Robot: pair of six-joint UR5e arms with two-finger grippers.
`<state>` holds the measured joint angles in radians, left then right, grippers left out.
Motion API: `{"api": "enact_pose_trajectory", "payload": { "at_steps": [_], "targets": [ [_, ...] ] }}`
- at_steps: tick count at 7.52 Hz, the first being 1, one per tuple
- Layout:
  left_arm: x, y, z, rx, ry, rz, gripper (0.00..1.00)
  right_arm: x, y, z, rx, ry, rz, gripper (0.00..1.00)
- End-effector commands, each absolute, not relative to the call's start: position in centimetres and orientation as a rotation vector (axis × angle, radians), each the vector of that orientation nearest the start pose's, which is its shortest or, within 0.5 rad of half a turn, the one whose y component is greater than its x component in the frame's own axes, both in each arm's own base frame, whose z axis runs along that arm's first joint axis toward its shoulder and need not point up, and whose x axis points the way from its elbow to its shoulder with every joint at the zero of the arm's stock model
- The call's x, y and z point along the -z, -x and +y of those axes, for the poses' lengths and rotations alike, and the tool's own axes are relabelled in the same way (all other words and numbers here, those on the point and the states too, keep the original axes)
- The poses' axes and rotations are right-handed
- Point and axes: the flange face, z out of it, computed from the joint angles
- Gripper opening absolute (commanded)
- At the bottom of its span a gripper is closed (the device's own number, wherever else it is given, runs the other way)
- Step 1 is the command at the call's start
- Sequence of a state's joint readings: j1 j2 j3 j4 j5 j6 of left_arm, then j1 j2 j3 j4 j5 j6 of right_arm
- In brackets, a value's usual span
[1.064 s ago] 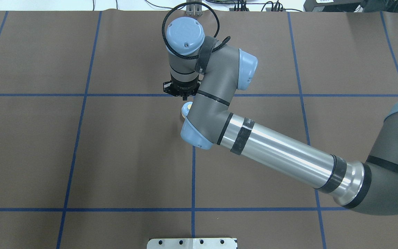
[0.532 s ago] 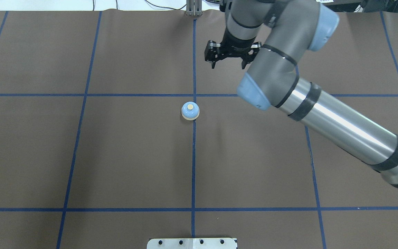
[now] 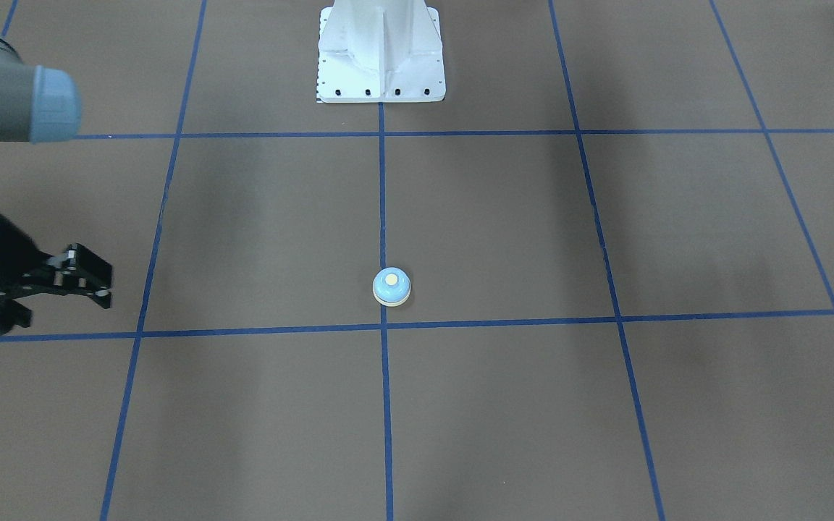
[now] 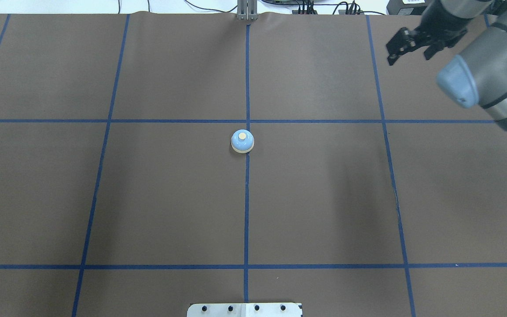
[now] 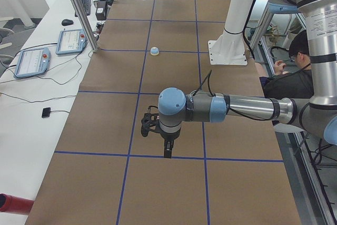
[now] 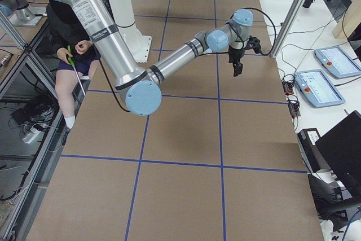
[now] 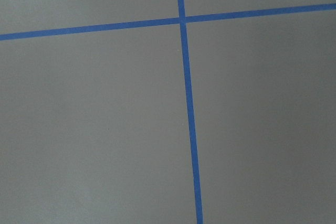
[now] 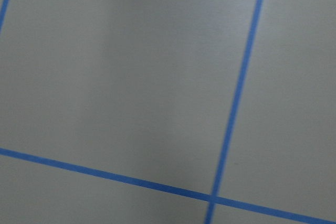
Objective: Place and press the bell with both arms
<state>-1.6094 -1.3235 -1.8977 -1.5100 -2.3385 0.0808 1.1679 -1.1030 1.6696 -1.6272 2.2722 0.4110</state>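
Observation:
The bell (image 4: 242, 141), a small light-blue dome with a cream base and button, stands alone on the brown mat beside the centre blue line. It also shows in the front view (image 3: 392, 286) and the left view (image 5: 154, 51). My right gripper (image 4: 407, 58) is open and empty, high over the far right of the table, well away from the bell; it also shows at the front view's left edge (image 3: 62, 304). My left gripper (image 5: 167, 150) points down over the mat at the table's left end, far from the bell; I cannot tell whether it is open or shut.
The white bolted pedestal (image 3: 381, 58) stands at the robot's side of the table. Blue tape lines (image 4: 247, 211) grid the mat. Teach pendants (image 5: 31, 61) lie on the far side bench. A seated person (image 5: 295, 61) is beside the robot base.
My right arm has swung from over the bell up and away to the table's far right. The bell stands uncovered in the same spot.

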Motion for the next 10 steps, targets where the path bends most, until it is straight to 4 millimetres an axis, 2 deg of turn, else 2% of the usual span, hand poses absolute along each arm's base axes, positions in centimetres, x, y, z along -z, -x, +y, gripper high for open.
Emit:
{"api": "enact_pose_trajectory", "payload": {
  "at_steps": [1,2,3,4,5,6,8,9,10],
  "targets": [
    [-61.4,8.0,-38.6,-0.046,-0.065,0.767,1.0,-45.7,5.9,-58.4,0.243,-0.205,-0.805,0.99],
    [-61.1,8.5,-38.6,-0.027,-0.072,0.77,1.0,-50.3,1.4,-56.1,0.239,-0.196,-0.79,0.99],
    [-61.0,8.5,-38.6,-0.026,-0.074,0.77,1.0,-53.9,-2.4,-53.4,0.221,-0.186,-0.779,0.99],
    [-60.5,9.3,-38.3,-0.014,-0.09,0.77,1.0,-57.1,-4.7,-49.9,0.217,-0.172,-0.771,0.99],
    [-60.4,9.7,-38.2,-0.011,-0.099,0.769,1.0,-58.3,-6.3,-46.7,0.175,-0.157,-0.76,0.99],
    [-60.3,9.7,-38.2,-0.013,-0.103,0.769,1.0,-58.8,-6.8,-44.1,0.149,-0.145,-0.756,0.99],
    [-59.0,10.7,-37.9,0.001,-0.14,0.764,1.0,-58.2,-6.9,-44.0,0.068,-0.125,-0.756,0.99],
    [-58.8,10.8,-36.6,0.008,-0.14,0.764,1.0,-58.0,-6.8,-44.1,0.066,-0.128,-0.759,1.0],
    [-59.0,10.8,-36.5,0.01,-0.137,0.764,1.0,-58.0,-6.8,-44.1,0.066,-0.126,-0.762,1.0]
  ]
}}
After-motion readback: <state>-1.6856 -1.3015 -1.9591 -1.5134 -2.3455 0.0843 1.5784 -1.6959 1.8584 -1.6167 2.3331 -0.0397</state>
